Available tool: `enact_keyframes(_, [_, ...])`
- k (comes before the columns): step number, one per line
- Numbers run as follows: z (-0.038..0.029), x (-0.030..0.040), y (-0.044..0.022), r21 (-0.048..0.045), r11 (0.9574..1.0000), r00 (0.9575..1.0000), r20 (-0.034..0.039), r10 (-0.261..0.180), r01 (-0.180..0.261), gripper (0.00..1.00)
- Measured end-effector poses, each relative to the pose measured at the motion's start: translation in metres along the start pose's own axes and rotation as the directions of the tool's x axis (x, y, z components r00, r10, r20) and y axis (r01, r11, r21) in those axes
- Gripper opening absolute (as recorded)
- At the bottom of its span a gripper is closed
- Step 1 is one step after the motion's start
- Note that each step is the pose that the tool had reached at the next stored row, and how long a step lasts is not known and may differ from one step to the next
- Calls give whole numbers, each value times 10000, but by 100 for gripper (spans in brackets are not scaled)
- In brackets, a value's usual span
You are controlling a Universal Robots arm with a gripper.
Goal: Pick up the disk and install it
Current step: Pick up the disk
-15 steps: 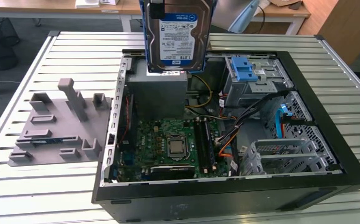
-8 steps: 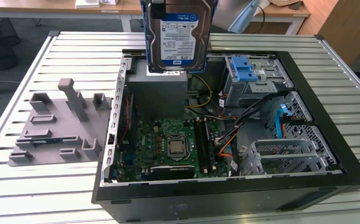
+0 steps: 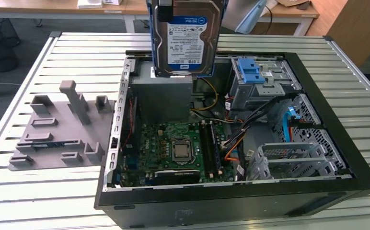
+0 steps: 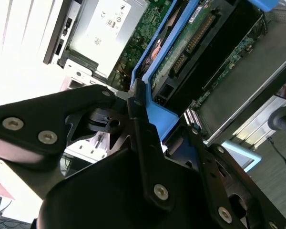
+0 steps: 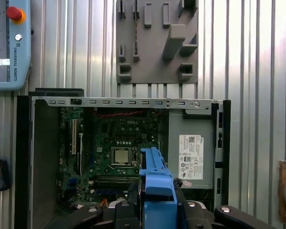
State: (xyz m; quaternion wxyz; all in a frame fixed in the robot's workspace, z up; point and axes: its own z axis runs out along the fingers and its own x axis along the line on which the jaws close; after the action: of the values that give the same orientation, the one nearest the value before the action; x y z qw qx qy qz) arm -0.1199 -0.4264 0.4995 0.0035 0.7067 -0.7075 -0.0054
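Disk [image 3: 186, 38], a flat rectangular silver hard drive with a white-and-blue label in a blue plastic carrier bracket, hangs upright in the air above the far edge of the open black computer case [image 3: 338, 184], over the grey metal power supply box [image 3: 162, 96]. The black gripper [image 4: 164, 129] is clamped on the bracket's end, its fingers [image 4: 143, 138] pressing the blue plastic rather than the metal body.

That hold is the main risk, as I judge it. The plastic may flex, letting the heavy drive pivot or slide out and fall onto the green motherboard [image 3: 172, 143]. A tilted drive would also jam against the perforated metal drive cage [image 3: 294, 155] instead of sliding in. The loose orange and black cables [image 3: 236, 139] lie near the cage and could snag a corner or get pinched.
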Motion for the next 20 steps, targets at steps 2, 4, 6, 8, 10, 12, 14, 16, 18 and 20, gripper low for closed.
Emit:
enact_keyframes(2, [0,27,-1,-1,10000,10000,0,0,0,36])
enact_keyframes(4, [1,37,-17,0,10000,10000,1,0,0,36])
enact_keyframes(6, [0,43,-56,-2,10000,10000,-2,1,-1,36])
enact_keyframes(8, [0,48,-94,-1,10000,10000,-1,0,0,36])
enact_keyframes(10, [0,53,-128,-1,10000,10000,-1,0,0,36])
enact_keyframes(12, [0,60,-157,-1,10000,10000,0,1,-1,36])
enact_keyframes(14, [1,79,-169,-1,10000,10000,-1,1,-1,36])
enact_keyframes(16, [2,110,-172,-1,10000,10000,0,0,0,36])
enact_keyframes(18, [2,143,-175,-1,10000,10000,0,1,-1,36])
enact_keyframes(20, [3,163,-189,-1,10000,10000,0,0,0,36])
